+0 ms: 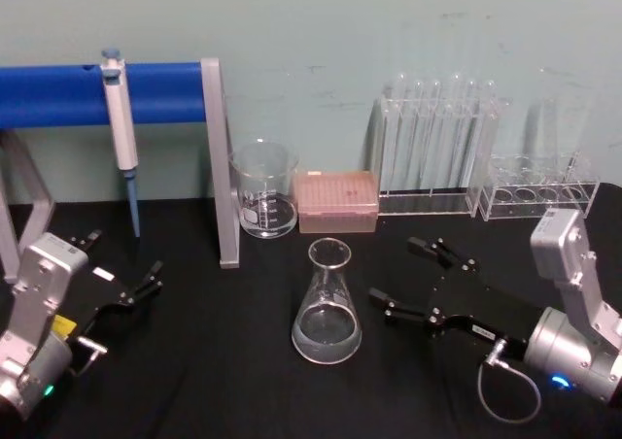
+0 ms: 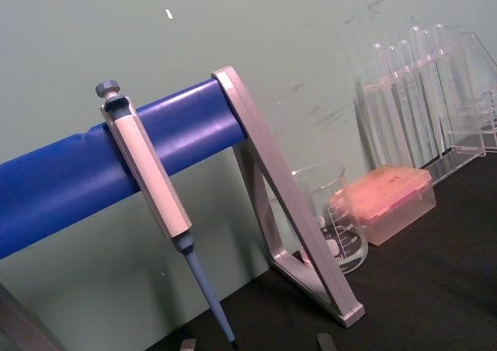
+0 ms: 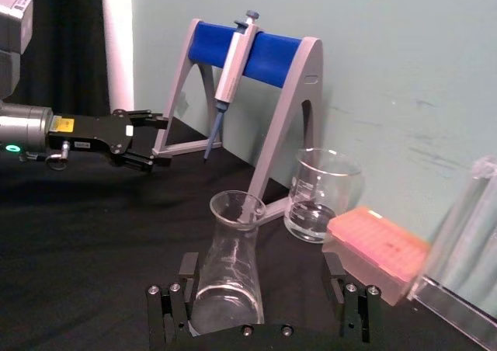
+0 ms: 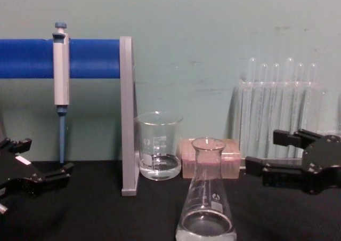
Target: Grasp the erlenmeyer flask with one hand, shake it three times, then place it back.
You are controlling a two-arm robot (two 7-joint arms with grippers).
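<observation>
Backing the black tabletop (image 1: 214,371) (erlenmeyer flask (image 1: 328,308) upright) is a teal wall (image 1: 311,21).

- The flask (image 1: 327,308) stands alone mid-bench, toward the front edge, with bare bench (image 1: 214,361) on both sides of it.
- The right gripper (image 1: 394,269), fingers spread wide, sits just right of the flask, with nothing between them.
- Behind the flask, along the back edge, stand a beaker (image 1: 264,191) and a pink box (image 1: 335,202), near it but apart.
- A stand leg (image 1: 221,167) and a hanging pipette (image 1: 121,128) block the back left.
- Tube racks (image 1: 434,162) fill the back-right corner.
- The left gripper (image 1: 126,254), fingers apart, is by the left edge, well apart from the flask.
</observation>
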